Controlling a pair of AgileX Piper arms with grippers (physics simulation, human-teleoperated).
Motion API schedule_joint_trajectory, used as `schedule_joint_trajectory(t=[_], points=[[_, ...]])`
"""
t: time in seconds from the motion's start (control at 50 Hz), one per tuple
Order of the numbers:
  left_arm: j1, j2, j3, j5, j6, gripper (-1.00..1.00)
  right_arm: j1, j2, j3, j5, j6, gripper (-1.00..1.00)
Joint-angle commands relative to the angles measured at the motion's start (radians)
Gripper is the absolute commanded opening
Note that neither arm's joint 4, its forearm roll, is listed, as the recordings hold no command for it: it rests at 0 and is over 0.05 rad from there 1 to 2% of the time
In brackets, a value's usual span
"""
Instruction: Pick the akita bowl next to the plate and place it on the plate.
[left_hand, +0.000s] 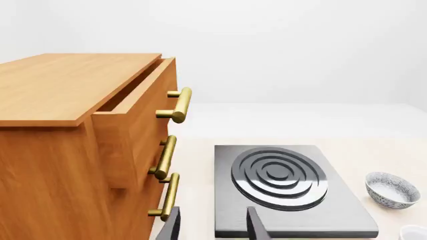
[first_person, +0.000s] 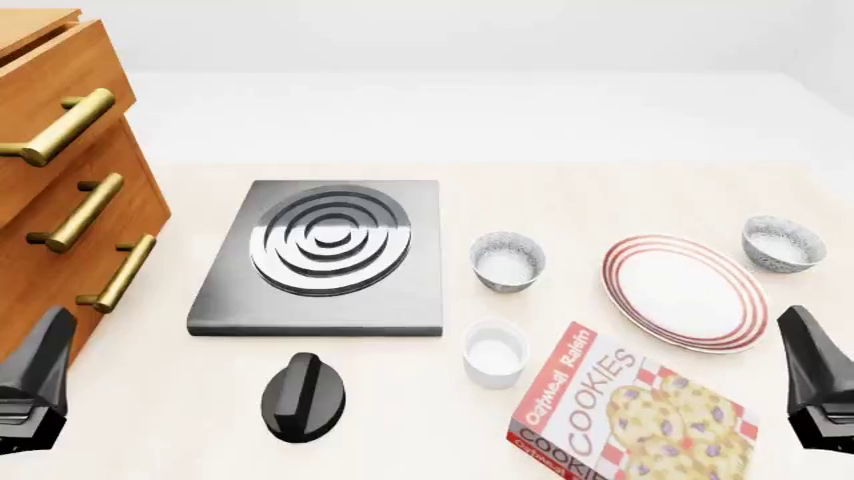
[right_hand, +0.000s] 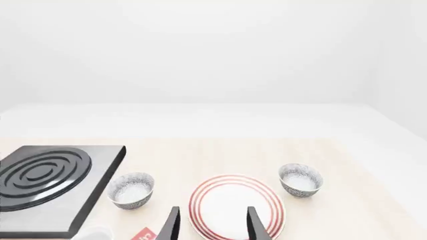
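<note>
The pale counter (first_person: 561, 140) carries a wooden drawer cabinet (first_person: 60, 180) with brass handles at far left, its top drawer pulled partly out. Beside it sits a black hotplate (first_person: 327, 255), with a black knob (first_person: 304, 398) in front. The plate (first_person: 685, 291) lies to the right, bare. A cookie box (first_person: 627, 415) lies nearby. 2 speckled bowls flank the plate: the akita bowl (first_person: 782, 242) just beside its far right rim, another (first_person: 507, 260) to its left. A white ramekin (first_person: 494, 352) stands near the box. The left claw (left_hand: 212, 225) and right claw (right_hand: 212, 223) are both released, holding nothing.

The pale wooden table (first_person: 400, 440) carries a stove plate (first_person: 324, 257). Right of it: speckled bowl (first_person: 507, 260), plate (first_person: 685, 291), second bowl (first_person: 782, 243). Nearer: ramekin (first_person: 494, 353), knob (first_person: 304, 398), cookie box (first_person: 621, 415). Left: drawer cabinet (first_person: 60, 180).
</note>
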Motion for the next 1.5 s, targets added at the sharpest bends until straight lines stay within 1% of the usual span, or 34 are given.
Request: schedule_joint_trajectory(t=[0.02,0.3,0.92,1.38,1.5], points=[[0.0,0.0,0.0,0.0,0.0,1.0,-0.001,0.006,-0.012,0.007,0.008,1.0],[0.0,0.0,0.0,0.0,0.0,1.0,0.0,0.01,-0.019,0.014,0.014,1.0],[0.0,0.0,0.0,0.0,0.0,1.0,-0.003,0.152,-0.1,-0.059,0.023,1.0],[0.0,0.0,0.0,0.0,0.0,1.0,0.012,0.207,-0.136,-0.079,0.03,1.0],[0.0,0.0,0.0,0.0,0.0,1.0,0.015,0.244,-0.147,-0.105,0.03,1.0]])
